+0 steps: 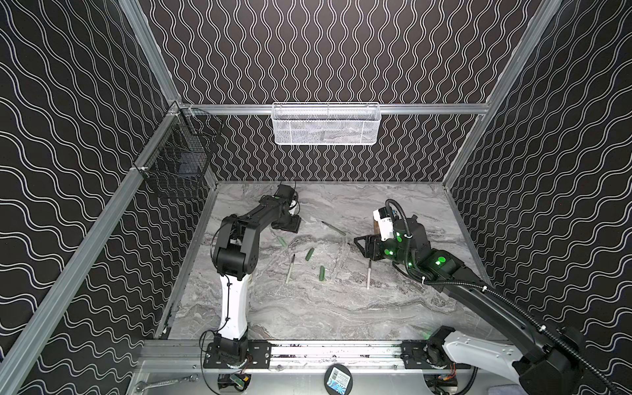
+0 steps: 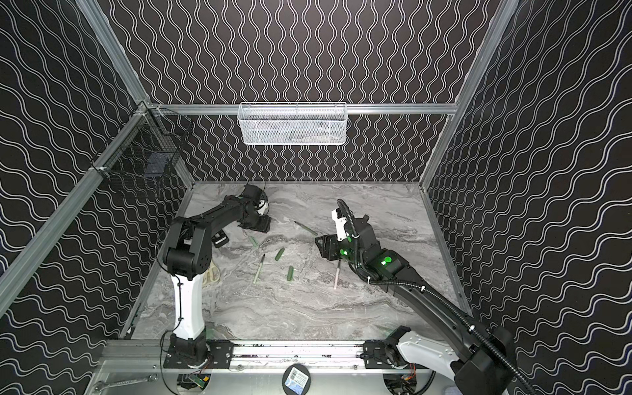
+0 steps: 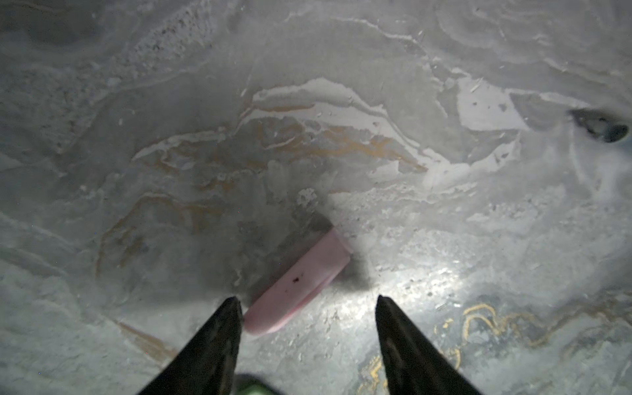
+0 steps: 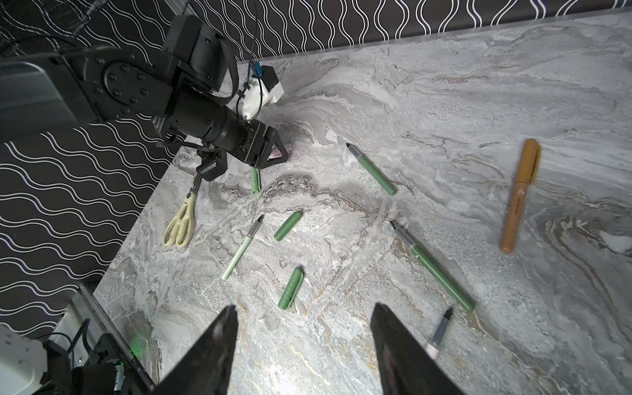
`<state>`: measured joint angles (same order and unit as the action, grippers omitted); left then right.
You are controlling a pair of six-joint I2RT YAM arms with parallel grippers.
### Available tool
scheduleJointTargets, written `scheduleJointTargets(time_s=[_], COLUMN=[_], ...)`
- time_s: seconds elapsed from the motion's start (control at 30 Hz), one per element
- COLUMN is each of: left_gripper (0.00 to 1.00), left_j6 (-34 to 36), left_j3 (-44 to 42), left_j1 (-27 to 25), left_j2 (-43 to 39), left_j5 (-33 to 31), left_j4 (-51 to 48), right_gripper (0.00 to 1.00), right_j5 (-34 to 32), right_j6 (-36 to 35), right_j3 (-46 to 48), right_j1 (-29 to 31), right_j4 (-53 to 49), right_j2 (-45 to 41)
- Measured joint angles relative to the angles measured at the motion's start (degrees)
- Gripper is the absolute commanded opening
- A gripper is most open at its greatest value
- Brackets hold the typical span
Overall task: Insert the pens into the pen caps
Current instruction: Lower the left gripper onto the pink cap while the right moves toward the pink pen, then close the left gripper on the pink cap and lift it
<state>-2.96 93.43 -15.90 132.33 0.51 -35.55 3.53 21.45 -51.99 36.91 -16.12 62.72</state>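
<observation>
Field notes. We are watching the left gripper hanging low over the grey marble-patterned tabletop, jaws apart and nothing held. The short pink plastic pen cap is lying flat on the table between them, skewed and crowding one jaw.

Risk: closing from here may be shoving the round tube sideways or rolling it out instead of pinching it (it is sitting diagonally, off-centre). A pale green stubby cap just beside that gripper could be getting knocked too.

The right gripper is hovering with jaws apart and empty. The slim pale pink-white pen is lying on the table near it.
</observation>
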Motion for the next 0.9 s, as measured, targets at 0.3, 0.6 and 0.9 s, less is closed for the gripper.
scheduleJointTargets(time_s=[0.3,0.6,0.9], left_gripper=[0.57,0.45,0.36], left_j6=[-1.5,-3.2,-4.2], left_j3=[-2.0,3.6,5.6], left_j1=[-3.3,-3.8,-3.8], left_j2=[-0.8,1.4,4.0], left_j5=[-2.0,-11.1,-10.4], left_j4=[-0.2,-3.7,-6.4], right_gripper=[0.63,0.61,0.60], right_j5=[0.1,0.3,0.7], right_j6=[0.0,0.0,0.0], right_j3=[-0.3,-0.3,0.1], right_j1=[0.0,0.0,0.0], right_j4=[0.2,0.3,0.3], right_j2=[2.0,2.2,1.5])
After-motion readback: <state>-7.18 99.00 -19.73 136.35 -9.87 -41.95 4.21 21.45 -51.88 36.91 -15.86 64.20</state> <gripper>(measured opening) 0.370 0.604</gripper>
